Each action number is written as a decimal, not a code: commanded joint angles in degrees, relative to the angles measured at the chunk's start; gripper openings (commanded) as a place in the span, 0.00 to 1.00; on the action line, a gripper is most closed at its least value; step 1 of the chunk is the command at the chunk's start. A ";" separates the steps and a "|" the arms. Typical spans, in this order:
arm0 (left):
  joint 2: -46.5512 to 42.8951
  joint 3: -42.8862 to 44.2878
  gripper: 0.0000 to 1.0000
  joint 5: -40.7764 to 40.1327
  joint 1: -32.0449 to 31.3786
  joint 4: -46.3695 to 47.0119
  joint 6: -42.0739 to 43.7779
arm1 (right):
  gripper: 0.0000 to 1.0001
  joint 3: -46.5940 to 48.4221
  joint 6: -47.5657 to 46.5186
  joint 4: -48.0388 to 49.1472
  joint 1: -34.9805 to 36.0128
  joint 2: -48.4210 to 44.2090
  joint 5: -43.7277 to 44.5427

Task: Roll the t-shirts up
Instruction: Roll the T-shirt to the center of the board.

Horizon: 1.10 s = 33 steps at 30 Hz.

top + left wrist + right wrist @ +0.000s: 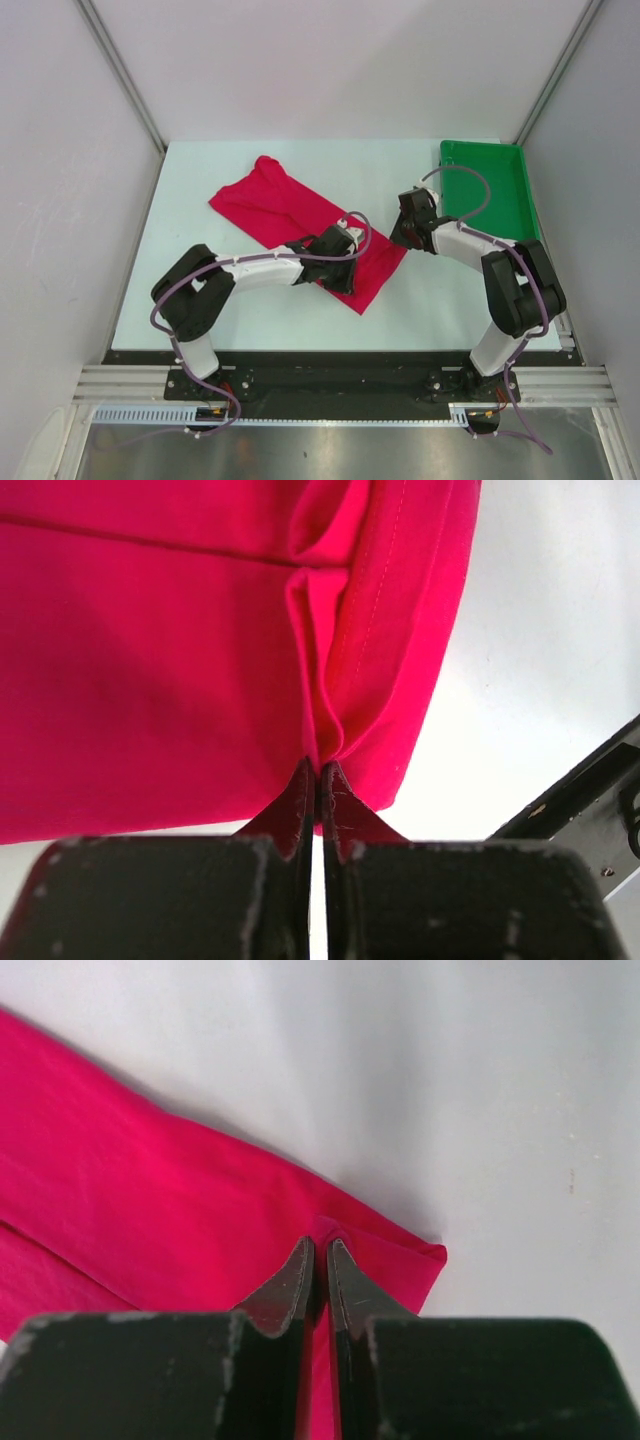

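Seen from above, the t-shirt (pixel 268 205) is lying on the table (pixel 200 300) as a long folded band, slanting from the far left toward the near middle, apart from the green tray (pixel 520 165) at the far right. The left arm (pixel 255 270) is reaching rightward with its elbow folded back, setting the left gripper (pixel 342 272) on the band's near end. The right arm (pixel 515 285) is bending leftward, with the right gripper (pixel 400 240) at the band's right corner. In the left wrist view, the fingers are clenching a puckered fold beside the stitched hem. In the right wrist view, the fingers are pinching a fold just inward of the fabric's corner tip.
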 commanded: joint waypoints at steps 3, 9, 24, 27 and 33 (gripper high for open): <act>-2.81 -0.66 0.06 0.93 0.95 0.04 -0.14 | 0.13 2.75 1.06 2.97 0.74 1.31 -0.13; -5.78 -2.06 0.33 -0.81 1.39 0.83 0.30 | 0.45 3.37 -1.65 3.23 0.66 -0.44 -2.32; -11.00 1.88 0.34 -3.65 -1.59 0.30 3.72 | 0.26 -0.84 -4.83 -5.39 1.71 -11.87 3.83; -6.96 4.95 0.17 0.92 -3.61 1.62 3.02 | 0.19 -2.87 -3.95 -3.72 1.80 -11.26 2.25; 0.25 7.07 0.08 5.51 -4.32 5.49 -0.14 | 0.16 -3.22 -3.95 -0.73 1.88 -8.01 -1.79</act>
